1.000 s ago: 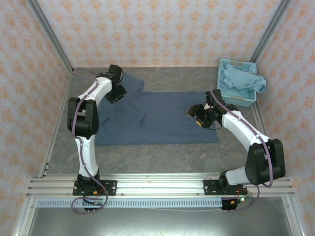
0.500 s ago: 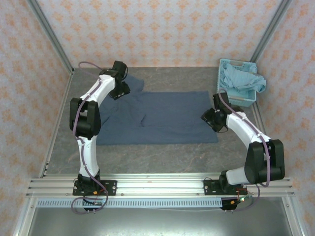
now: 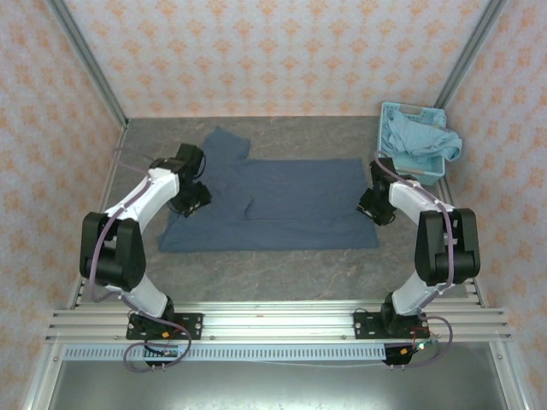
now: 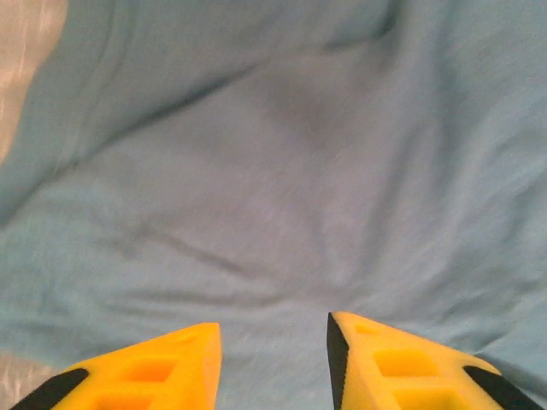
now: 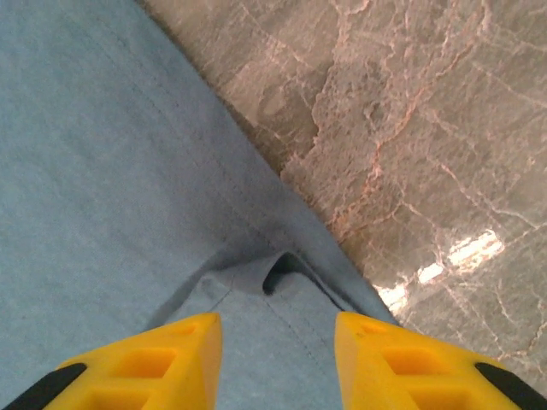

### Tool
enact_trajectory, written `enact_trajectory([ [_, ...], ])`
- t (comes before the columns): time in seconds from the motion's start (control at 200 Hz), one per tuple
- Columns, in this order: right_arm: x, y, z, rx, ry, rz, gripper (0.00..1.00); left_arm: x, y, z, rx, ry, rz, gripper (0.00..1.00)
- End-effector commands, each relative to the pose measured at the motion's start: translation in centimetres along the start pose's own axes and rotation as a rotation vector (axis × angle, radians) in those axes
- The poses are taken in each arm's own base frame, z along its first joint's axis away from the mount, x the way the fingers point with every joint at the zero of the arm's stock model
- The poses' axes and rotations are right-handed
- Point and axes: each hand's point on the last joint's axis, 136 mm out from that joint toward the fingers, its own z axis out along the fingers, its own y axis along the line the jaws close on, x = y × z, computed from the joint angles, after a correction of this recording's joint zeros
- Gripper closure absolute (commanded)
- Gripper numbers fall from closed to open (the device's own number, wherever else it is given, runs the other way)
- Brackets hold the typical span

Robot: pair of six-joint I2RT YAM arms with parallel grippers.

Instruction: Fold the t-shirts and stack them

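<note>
A dark slate-blue t-shirt [image 3: 282, 201] lies spread flat across the middle of the table, one sleeve pointing to the far left. My left gripper [image 3: 193, 203] hovers over the shirt's left part; its yellow fingers [image 4: 154, 371] stand apart above wrinkled cloth [image 4: 273, 171], with nothing between them. My right gripper [image 3: 374, 207] is at the shirt's right edge, open, its fingers [image 5: 402, 363] straddling a small raised fold of the hem [image 5: 273, 278]. The lighter aqua-blue t-shirt [image 3: 420, 137] is bunched up in the basket.
A light-blue lattice basket [image 3: 408, 171] stands at the far right, just beyond the right arm. Bare grey marbled tabletop [image 5: 410, 128] borders the shirt on the right and in front. Patterned walls close in the table on three sides.
The left arm has swung from the far sleeve back to the shirt's left side, nearer me. The right gripper has moved rightward from over the cloth to the right hem.
</note>
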Motion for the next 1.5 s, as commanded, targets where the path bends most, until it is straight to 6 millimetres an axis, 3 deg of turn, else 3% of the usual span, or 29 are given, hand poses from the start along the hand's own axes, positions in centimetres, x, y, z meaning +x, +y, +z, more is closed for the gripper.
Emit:
enact_trajectory([
  [0.0,-1.3,-0.2,0.1,0.041,-0.020,-0.032,0.65,2.5,1.5,1.5,-0.016,0.054,-0.032,0.67],
  [0.13,-1.6,0.0,0.5,0.049,-0.013,-0.023,0.67,3.7,2.9,2.5,-0.038,0.065,-0.055,0.70],
  [0.36,-1.5,-0.5,1.2,0.082,0.002,-0.014,0.72,3.7,3.0,3.0,-0.045,0.060,-0.067,0.72],
  [0.756,-2.5,-1.1,0.8,0.132,-0.039,0.000,1.00,3.8,4.6,3.8,-0.115,0.046,-0.064,0.74],
  [1.126,-3.3,-2.2,-3.3,0.193,-0.104,0.017,1.00,3.5,6.5,6.2,-0.235,0.023,-0.086,0.77],
  [1.251,-3.4,-2.7,-3.2,0.230,-0.102,0.016,1.00,3.5,6.6,6.6,-0.243,0.024,-0.082,0.77],
  [1.491,-4.2,-2.6,-0.9,0.280,-0.075,0.013,1.00,3.2,6.4,6.5,-0.243,0.016,-0.077,0.77],
])
